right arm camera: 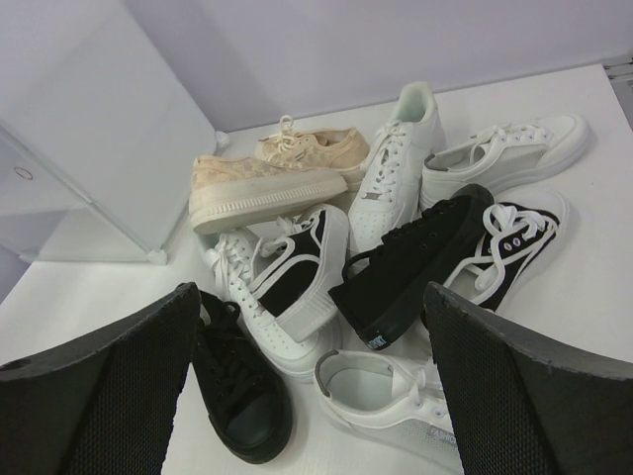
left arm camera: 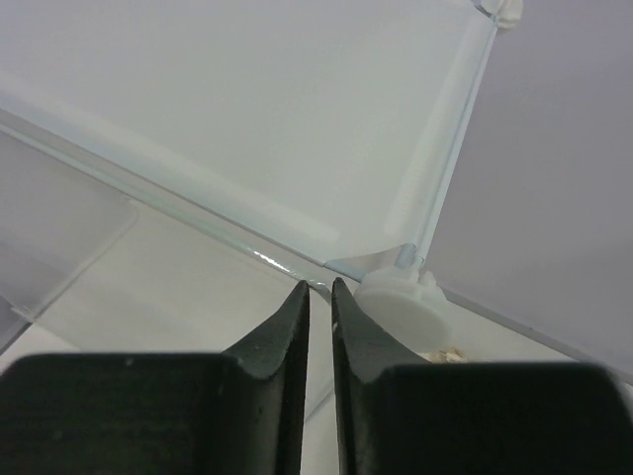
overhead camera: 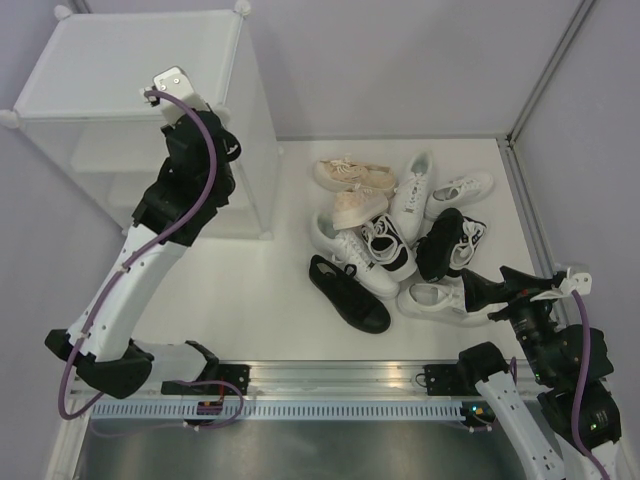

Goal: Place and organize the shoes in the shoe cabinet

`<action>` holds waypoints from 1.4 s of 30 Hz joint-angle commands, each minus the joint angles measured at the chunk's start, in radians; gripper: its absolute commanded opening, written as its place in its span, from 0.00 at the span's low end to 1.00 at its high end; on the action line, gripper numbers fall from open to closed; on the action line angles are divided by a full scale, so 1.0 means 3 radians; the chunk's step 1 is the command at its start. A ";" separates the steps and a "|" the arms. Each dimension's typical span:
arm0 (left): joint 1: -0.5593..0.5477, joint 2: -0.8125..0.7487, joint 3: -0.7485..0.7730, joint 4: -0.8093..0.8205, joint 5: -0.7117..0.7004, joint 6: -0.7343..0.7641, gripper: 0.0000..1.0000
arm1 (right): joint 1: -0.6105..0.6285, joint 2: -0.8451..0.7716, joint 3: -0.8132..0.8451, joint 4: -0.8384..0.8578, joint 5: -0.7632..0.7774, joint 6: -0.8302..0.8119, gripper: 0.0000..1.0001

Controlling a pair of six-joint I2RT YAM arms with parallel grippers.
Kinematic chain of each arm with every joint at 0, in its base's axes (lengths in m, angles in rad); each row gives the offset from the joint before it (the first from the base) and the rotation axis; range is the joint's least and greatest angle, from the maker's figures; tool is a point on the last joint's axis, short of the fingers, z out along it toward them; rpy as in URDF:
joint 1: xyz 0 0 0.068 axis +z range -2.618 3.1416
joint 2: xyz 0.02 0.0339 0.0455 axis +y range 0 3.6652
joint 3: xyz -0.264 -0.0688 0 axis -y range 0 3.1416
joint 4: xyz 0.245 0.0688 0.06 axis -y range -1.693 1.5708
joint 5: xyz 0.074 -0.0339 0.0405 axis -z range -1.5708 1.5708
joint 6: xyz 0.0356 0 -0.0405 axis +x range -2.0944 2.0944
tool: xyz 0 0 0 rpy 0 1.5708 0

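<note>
Left gripper (left arm camera: 319,289), almost closed at the cabinet (left arm camera: 247,119) panel edge, grip unclear, may slip off the thin plastic or tip the cabinet. Right gripper (right arm camera: 312,294) is wide open, empty.

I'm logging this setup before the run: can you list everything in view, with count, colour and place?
shoe cabinet: one, white translucent, far left of the table
beige shoes: two, beige, far side of the pile
white shoes: four, white, spread through the pile
black-and-white shoes: two, black and white, middle of the pile
all-black shoes: two, black, one at the pile's near-left edge, one mid-right
table: one, white, under everything
left gripper: one, black fingers, nearly closed at a cabinet panel's edge; grip unclear
right gripper: one, black fingers, open, above the pile's near right
</note>
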 commanded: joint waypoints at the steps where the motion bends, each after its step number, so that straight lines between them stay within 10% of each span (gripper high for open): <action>1: 0.0038 0.0109 0.0090 -0.0203 0.0014 0.0295 0.15 | 0.0026 -0.0009 -0.0006 0.0095 -0.0025 0.0000 0.98; 5: 0.0038 0.0303 0.0412 -0.0290 0.0208 0.0372 0.03 | 0.0031 -0.0009 -0.0006 0.0095 -0.0025 0.0000 0.98; 23: -0.0044 0.0902 0.1344 -0.0750 0.0444 0.0210 0.02 | 0.0031 0.0001 -0.0021 0.0110 -0.0015 0.0006 0.98; 32: -0.0044 0.0508 0.0725 -0.0755 0.0336 -0.0190 0.37 | 0.0031 -0.0019 -0.0037 0.0105 -0.0046 0.0000 0.98; 42: -0.0044 0.0401 0.0700 -0.0786 0.0270 -0.0165 0.41 | 0.0031 -0.0060 -0.0027 0.0090 -0.0035 0.0006 0.98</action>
